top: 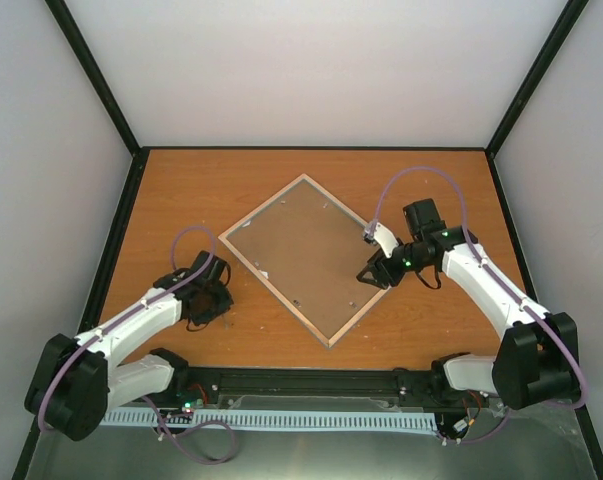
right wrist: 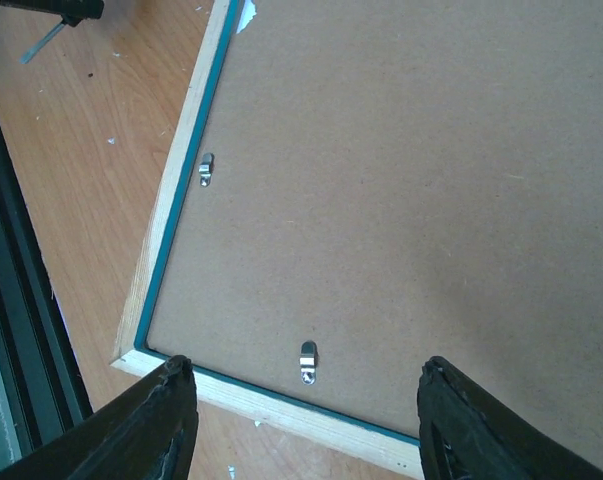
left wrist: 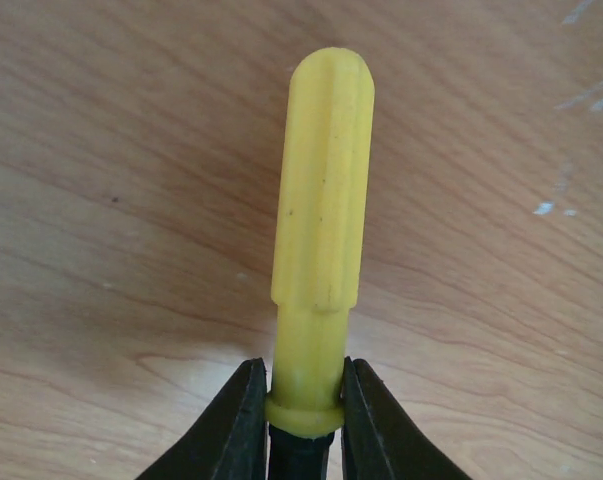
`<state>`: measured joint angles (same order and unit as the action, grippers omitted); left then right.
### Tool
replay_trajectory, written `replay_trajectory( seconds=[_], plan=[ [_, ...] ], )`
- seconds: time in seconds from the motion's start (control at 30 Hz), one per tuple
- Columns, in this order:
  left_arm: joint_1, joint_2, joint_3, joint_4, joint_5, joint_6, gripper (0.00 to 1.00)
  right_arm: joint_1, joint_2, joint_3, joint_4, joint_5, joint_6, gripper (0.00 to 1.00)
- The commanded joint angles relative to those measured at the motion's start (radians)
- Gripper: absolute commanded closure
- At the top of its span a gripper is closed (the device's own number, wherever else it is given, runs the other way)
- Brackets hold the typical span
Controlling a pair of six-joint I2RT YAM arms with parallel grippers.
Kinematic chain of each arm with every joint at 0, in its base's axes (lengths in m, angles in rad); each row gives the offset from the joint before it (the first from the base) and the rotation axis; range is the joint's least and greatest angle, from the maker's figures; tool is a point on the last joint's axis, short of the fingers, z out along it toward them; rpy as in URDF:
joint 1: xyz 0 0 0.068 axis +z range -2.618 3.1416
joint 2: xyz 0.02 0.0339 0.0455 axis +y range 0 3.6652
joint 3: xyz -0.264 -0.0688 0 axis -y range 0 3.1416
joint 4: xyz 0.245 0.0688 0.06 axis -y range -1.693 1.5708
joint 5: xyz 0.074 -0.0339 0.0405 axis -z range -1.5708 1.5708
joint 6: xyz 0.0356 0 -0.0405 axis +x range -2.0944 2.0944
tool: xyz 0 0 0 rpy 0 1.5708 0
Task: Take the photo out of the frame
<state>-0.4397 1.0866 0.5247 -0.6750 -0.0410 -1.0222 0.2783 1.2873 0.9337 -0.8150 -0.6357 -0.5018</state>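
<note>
White walls (top: 311, 70) framed by black posts (top: 99, 80) close in an orange-brown wooden tabletop (top: 181, 190). A black rail runs along its near edge beside the arm bases. The frame (top: 306, 258) lies face down in the middle of the tabletop, turned cornerwise so that one corner points to the far edge and another to the near edge. Its brown backing board (right wrist: 411, 180) faces up, and the photo cannot be seen in any view. From above, the left gripper (top: 203, 290) sits low over the bare wood between the frame and the left edge, well apart from the frame, but its grip cannot be read there. The left wrist view shows it: the black fingers (left wrist: 236, 425) are clenched on the base of a yellow handle (left wrist: 321, 200), ribbed and round-ended, which points out over the wood grain. The right gripper (top: 373, 272) is over the side of the frame that faces the near-right corner. The right wrist view shows its fingers (right wrist: 166, 420) spread wide and released, holding nothing, with the frame's pale wooden rim and turquoise inner lip between them. This view shows two small metal clips (right wrist: 307, 360) on the backing board. It also shows white flecks scattered on the wood beside the frame. The fingers do not touch the frame.
</note>
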Motion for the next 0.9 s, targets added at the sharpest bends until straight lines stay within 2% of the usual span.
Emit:
replay_trajectory(
  seconds=[0.0, 0.1, 0.2, 0.43, 0.77, 0.87],
  plan=[
    [0.034, -0.001, -0.045, 0.045, 0.003, -0.043, 0.95, 0.013, -0.021, -0.003, 0.013, 0.009, -0.013, 0.42],
    [0.041, -0.004, -0.072, 0.058, 0.016, -0.061, 0.92, 0.020, -0.014, -0.001, 0.013, 0.014, -0.012, 0.42],
    [0.041, -0.004, -0.084, 0.069, 0.016, -0.070, 0.76, 0.030, -0.005, 0.002, 0.014, 0.018, -0.010, 0.42],
    [0.041, 0.002, -0.089, 0.062, -0.015, -0.078, 0.62, 0.050, 0.017, 0.011, 0.009, 0.018, -0.010, 0.43],
    [0.041, 0.013, -0.086, 0.063, -0.037, -0.080, 0.61, 0.059, 0.015, -0.002, 0.013, 0.016, -0.014, 0.43],
    [0.041, -0.007, -0.047, 0.028, -0.030, -0.076, 0.61, 0.068, 0.016, -0.007, 0.018, 0.031, -0.011, 0.46]
  ],
)
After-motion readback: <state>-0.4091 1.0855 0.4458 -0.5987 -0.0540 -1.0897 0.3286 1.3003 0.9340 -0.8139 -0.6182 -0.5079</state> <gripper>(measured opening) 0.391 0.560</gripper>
